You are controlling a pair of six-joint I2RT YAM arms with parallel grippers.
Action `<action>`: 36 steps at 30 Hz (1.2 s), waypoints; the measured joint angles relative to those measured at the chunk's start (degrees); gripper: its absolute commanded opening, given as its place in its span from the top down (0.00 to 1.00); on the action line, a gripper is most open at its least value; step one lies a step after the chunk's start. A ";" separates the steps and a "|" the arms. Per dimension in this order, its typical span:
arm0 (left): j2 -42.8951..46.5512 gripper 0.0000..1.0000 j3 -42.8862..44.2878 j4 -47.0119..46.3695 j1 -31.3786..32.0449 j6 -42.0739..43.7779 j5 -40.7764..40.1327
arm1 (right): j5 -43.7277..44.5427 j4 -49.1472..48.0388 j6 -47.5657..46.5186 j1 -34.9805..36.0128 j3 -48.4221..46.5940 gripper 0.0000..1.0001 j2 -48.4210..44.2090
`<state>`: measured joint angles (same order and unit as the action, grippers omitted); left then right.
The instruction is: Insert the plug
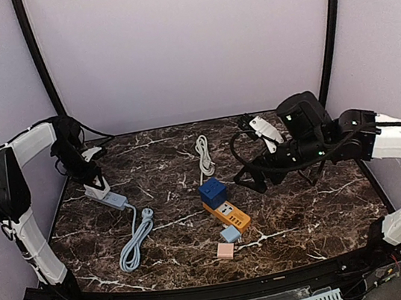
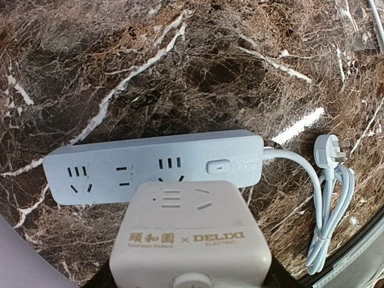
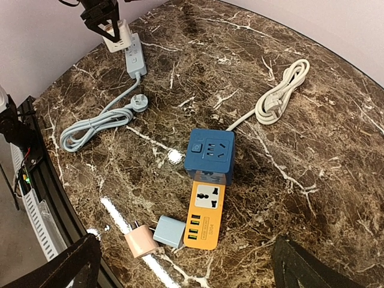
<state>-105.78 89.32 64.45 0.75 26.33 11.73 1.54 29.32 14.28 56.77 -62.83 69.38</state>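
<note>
My left gripper (image 2: 191, 277) is shut on a white cube plug adapter (image 2: 189, 240) marked DELIXI. It holds the adapter just over the light blue power strip (image 2: 156, 165), near the strip's right-hand socket. In the top view the adapter (image 1: 98, 185) and strip (image 1: 110, 199) are at the far left of the table. Whether the adapter's pins touch the strip is hidden. My right gripper (image 3: 189, 270) is open and empty, hovering above a blue cube socket (image 3: 210, 153) and an orange adapter (image 3: 204, 216).
The strip's own cable (image 1: 135, 243) and plug (image 2: 332, 148) lie coiled beside it. A light blue charger (image 3: 170, 232) and a pink charger (image 3: 139, 242) lie by the orange adapter. A white coiled cable (image 3: 279, 96) runs from the blue cube towards the back.
</note>
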 measured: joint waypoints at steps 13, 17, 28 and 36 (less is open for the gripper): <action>-3.65 0.99 1.88 -0.17 -0.17 0.39 -0.37 | 1.14 0.70 1.49 1.55 0.00 0.01 1.53; -4.55 0.99 2.49 -0.52 -0.22 0.48 -0.33 | 1.53 1.11 1.51 2.05 0.00 0.01 1.70; -6.14 0.99 3.54 -1.05 -0.22 0.55 -0.17 | 2.43 1.53 1.46 2.49 -0.02 0.01 1.79; -6.19 0.99 3.56 -1.07 -0.22 0.55 0.22 | 2.38 1.73 0.98 2.51 -0.31 0.02 3.41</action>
<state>-111.96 92.88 63.37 0.54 26.87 11.94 3.92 31.05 15.27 59.29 -63.13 72.79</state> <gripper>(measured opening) 0.561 0.986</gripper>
